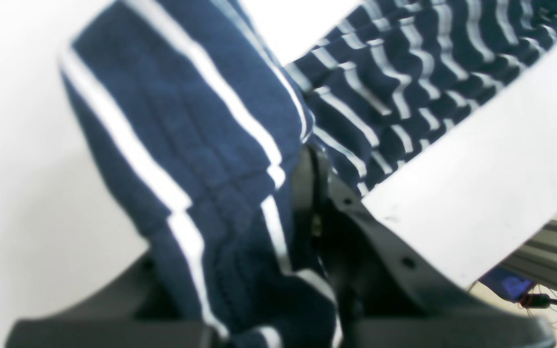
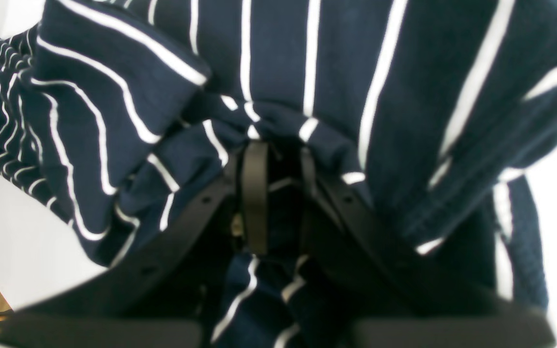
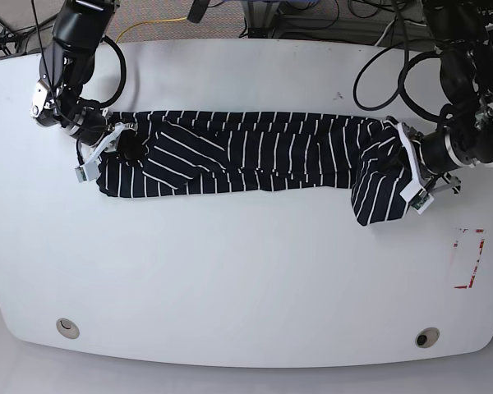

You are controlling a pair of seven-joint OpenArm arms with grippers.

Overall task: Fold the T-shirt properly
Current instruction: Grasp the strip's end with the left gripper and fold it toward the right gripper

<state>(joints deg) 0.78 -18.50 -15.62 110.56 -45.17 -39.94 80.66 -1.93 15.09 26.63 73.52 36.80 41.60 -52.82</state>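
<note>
- The T-shirt [image 3: 255,156] lies as a long band across the white table [image 3: 246,279], its long axis running side to side.
- Left gripper [image 3: 401,156] pinches one end's bunched cloth.
- Right gripper [image 3: 115,141] pinches the opposite end.

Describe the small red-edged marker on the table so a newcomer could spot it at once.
Start from the big white table and go to the end where the left gripper is shut on the striped T-shirt. Nearer the front edge than that arm, apart from the cloth, lies the small marker. It is a pale upright rectangle with red edging, the only red thing on the tabletop.
</note>
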